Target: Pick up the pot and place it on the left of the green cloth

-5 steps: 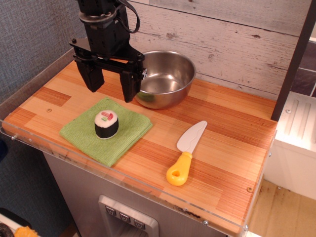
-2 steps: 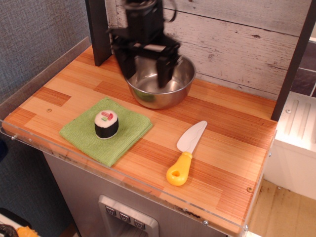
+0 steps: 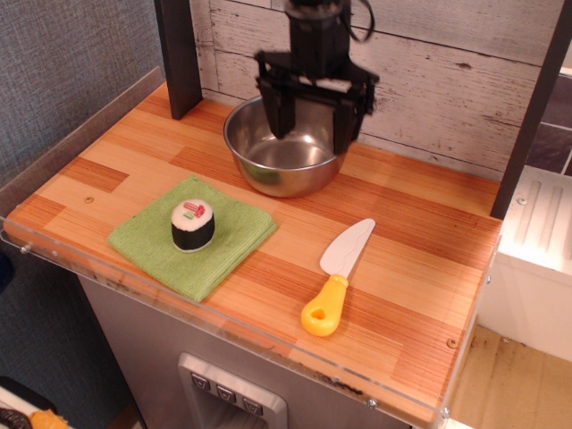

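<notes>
The pot [image 3: 284, 151] is sitting upright, mouth up, far on the tabletop [image 3: 420, 241], beyond the cloth [image 3: 223, 241]. The fingers [image 3: 276, 114] are being held wide apart above its right side, holding nothing.

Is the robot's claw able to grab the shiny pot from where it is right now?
Probably yes. The gripper hangs open right over the pot, toward its back right rim, and nothing sits between them. The sushi roll and toy knife lie well away toward the front.
</notes>
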Action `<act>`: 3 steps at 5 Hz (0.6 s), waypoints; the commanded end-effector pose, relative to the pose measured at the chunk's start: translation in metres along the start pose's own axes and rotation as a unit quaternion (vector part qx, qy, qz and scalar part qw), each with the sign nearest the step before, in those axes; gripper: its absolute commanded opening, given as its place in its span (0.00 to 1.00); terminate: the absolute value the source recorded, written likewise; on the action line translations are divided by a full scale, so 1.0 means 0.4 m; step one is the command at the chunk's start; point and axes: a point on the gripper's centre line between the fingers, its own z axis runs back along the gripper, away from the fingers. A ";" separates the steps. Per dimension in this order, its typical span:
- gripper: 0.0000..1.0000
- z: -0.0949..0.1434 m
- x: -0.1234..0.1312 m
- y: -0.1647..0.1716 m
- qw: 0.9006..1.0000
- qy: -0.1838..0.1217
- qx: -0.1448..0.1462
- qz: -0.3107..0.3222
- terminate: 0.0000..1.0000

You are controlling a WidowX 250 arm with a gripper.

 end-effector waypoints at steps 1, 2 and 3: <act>1.00 -0.047 0.032 -0.007 0.999 -0.024 0.026 -0.006 0.00; 1.00 -0.079 0.031 -0.013 0.999 -0.031 0.034 -0.020 0.00; 0.00 -0.081 0.023 -0.024 0.998 -0.050 0.035 -0.033 0.00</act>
